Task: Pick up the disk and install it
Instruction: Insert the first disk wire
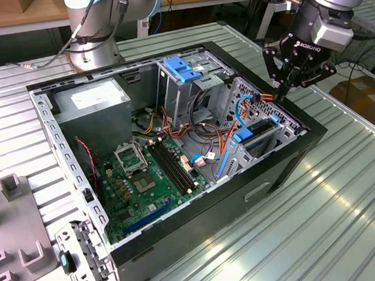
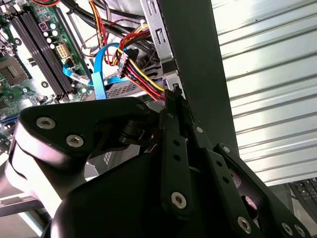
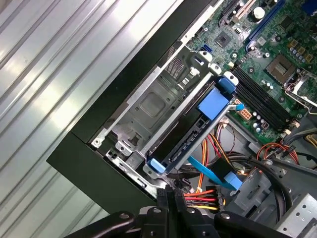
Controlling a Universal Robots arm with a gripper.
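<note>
One gripper (image 1: 282, 95), fingers closed on something thin, is pointing down at the computer case's (image 1: 288, 164) wall nearest the exterior view's right, beside the power cables (image 3: 203, 197). Seemingly installed, the disk (image 3: 185, 144) is sitting on blue rails in the drive bay (image 3: 148, 106) along that wall.

You see a ribbed metal table (image 1: 350, 192) carrying the open computer case (image 1: 288, 164). A grey fixture (image 1: 11, 228) sits well away from the jaws.
</note>
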